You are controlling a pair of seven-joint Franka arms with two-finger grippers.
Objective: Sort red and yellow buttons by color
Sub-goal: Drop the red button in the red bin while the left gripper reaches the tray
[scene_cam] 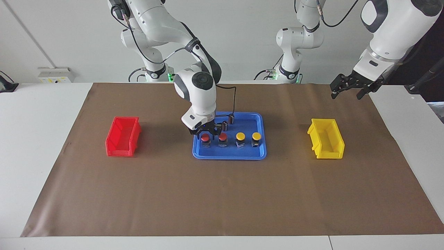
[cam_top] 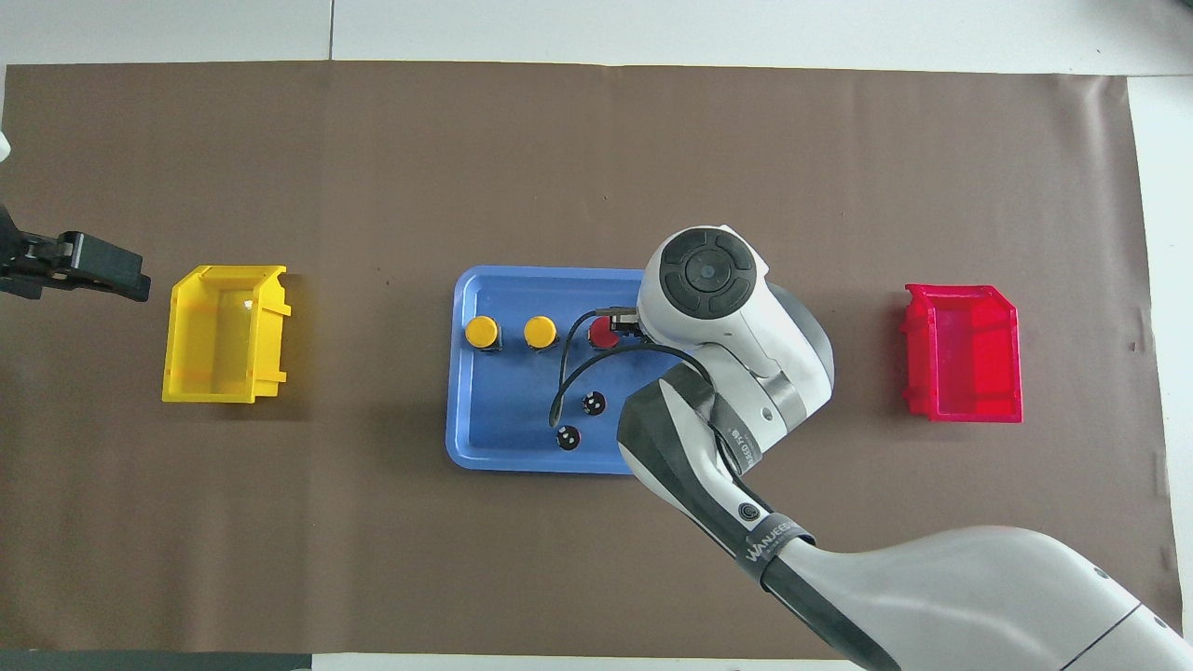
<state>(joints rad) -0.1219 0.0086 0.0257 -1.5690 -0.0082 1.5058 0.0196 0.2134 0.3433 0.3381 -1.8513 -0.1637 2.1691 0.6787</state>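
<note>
Band on right arm point(cam_top: 775, 540): white lettering reading "WANEEBA" or close to it; the last letters are uncertain.
Black sleeve on the same arm point(cam_top: 736, 445): a short line of white print, too small to read.
Wall box beside the table point(scene_cam: 55, 75): yellow markings, not legible.
Other readable text: none.

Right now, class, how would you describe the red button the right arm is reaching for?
Find the blue tray between the two bins. Four buttons stand in a row on it. It is the red button at the red bin's end, the only one under the right gripper.
</note>
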